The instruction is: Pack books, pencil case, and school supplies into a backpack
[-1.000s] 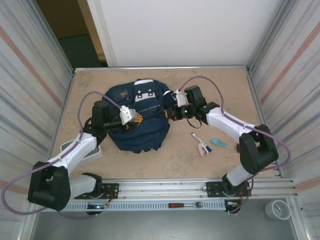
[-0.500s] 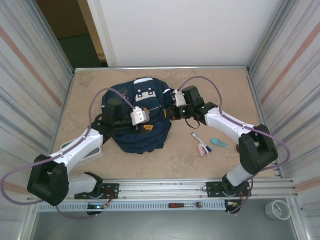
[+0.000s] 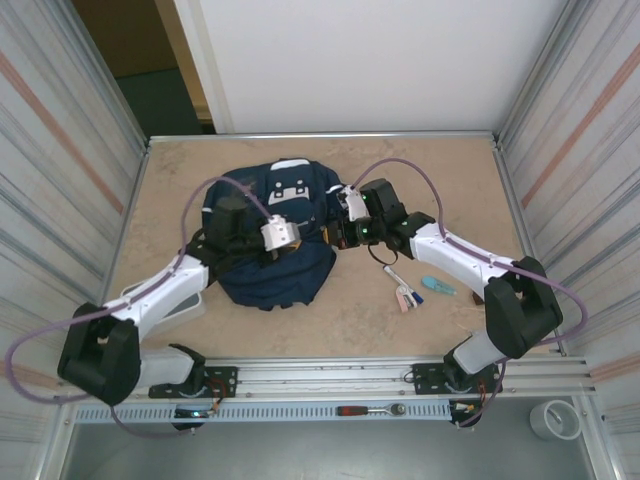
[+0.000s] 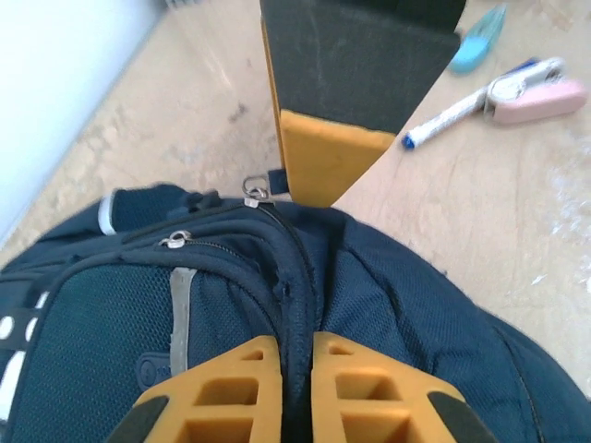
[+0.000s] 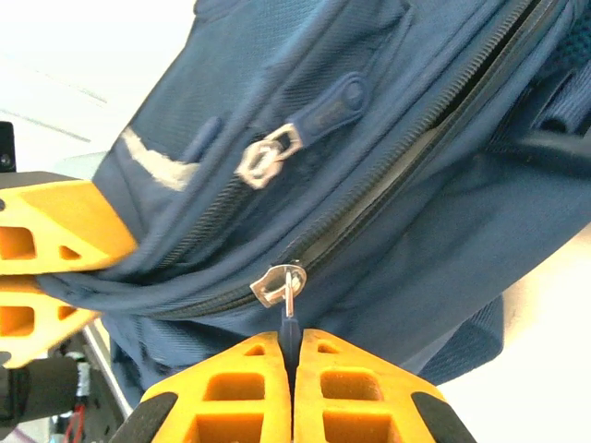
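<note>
My left end effector [image 4: 295,355] is clamped shut on a fold of the backpack [image 3: 285,275], which lies mid-surface. My right end effector [image 5: 293,346] pinches its zipper pull [image 5: 277,284]. I judge we're early: the pens [image 3: 402,288] and blue piece [image 3: 437,286] lie unpacked nearby.
</note>
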